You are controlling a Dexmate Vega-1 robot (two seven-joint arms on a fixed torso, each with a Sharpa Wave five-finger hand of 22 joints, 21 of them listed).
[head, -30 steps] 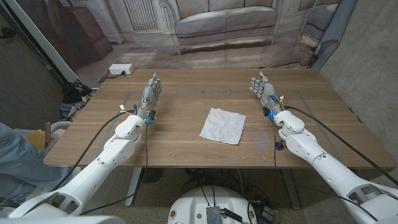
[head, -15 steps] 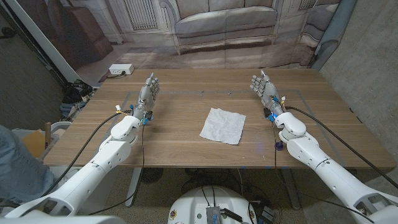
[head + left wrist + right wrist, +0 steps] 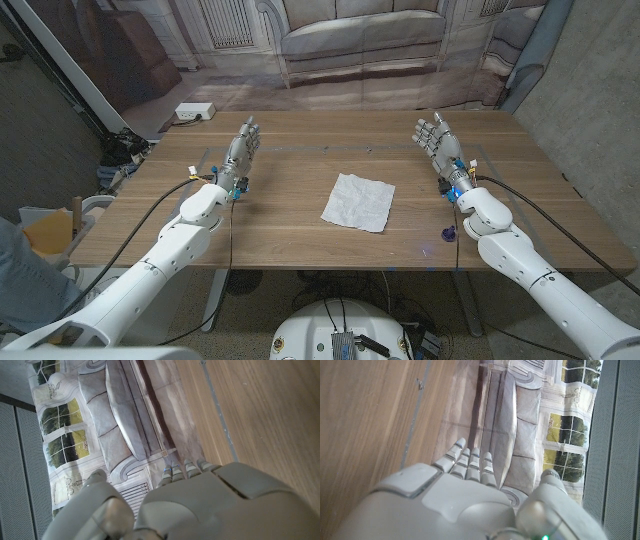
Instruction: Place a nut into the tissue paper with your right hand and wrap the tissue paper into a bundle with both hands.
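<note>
A white square of tissue paper (image 3: 358,202) lies spread on the wooden table (image 3: 300,170), a little right of the middle. My left hand (image 3: 241,150) stands at the far left with its fingers stretched out and nothing in it. It is seen from behind in the left wrist view as my left hand (image 3: 190,505). My right hand (image 3: 437,140) stands at the far right, fingers spread and empty, well apart from the tissue. The right wrist view shows its back as my right hand (image 3: 450,500). A small dark blue thing (image 3: 447,235), possibly the nut, sits by my right forearm near the front edge.
A printed sofa backdrop (image 3: 360,40) hangs behind the table. A white box (image 3: 194,112) lies on the far left corner. A person's blue-clad leg (image 3: 20,280) shows at the left edge. Thin tape lines (image 3: 300,148) mark the tabletop.
My right arm has swung outward, carrying the hand a little to the right. The left hand has hardly moved. The person at the left edge has drawn back.
</note>
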